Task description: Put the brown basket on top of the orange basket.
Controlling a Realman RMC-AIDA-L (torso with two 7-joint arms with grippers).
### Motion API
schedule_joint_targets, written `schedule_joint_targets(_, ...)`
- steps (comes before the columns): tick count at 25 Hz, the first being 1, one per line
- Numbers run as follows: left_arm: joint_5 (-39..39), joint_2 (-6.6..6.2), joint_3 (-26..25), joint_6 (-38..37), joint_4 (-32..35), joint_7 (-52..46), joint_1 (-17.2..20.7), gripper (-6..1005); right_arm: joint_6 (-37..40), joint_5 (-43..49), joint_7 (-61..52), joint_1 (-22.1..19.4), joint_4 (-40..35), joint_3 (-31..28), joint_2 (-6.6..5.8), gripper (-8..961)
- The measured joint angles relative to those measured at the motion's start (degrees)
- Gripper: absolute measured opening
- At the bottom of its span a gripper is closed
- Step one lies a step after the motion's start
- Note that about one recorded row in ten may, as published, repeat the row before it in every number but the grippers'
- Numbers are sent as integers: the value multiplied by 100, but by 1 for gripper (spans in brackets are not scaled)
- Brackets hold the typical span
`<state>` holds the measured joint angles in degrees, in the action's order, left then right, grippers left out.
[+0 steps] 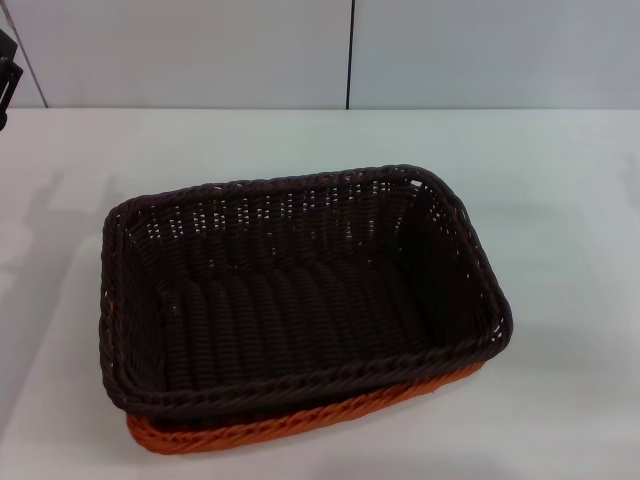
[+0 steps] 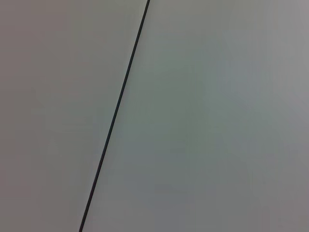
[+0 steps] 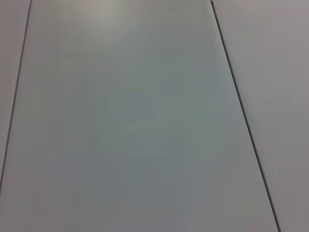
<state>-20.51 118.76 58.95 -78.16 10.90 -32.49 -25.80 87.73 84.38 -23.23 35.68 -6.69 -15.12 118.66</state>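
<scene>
In the head view the brown basket (image 1: 300,290) sits nested in the orange basket (image 1: 300,425) on the white table, turned slightly askew. Only the orange basket's braided rim shows, along the near side and at the near left corner. The brown basket is empty inside. Neither gripper touches the baskets, and neither shows in any view. Both wrist views show only pale wall panels with dark seams.
The white table (image 1: 560,200) extends around the baskets on all sides. A wall of pale panels (image 1: 200,50) stands behind its far edge. A small dark piece of robot hardware (image 1: 6,75) pokes in at the upper left edge.
</scene>
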Motion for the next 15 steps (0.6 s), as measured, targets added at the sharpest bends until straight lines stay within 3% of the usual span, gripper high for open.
schedule_joint_targets(15,-20,-4,38,-6,-44,14,-5,797,46,-230,46,3,297,0,7,609)
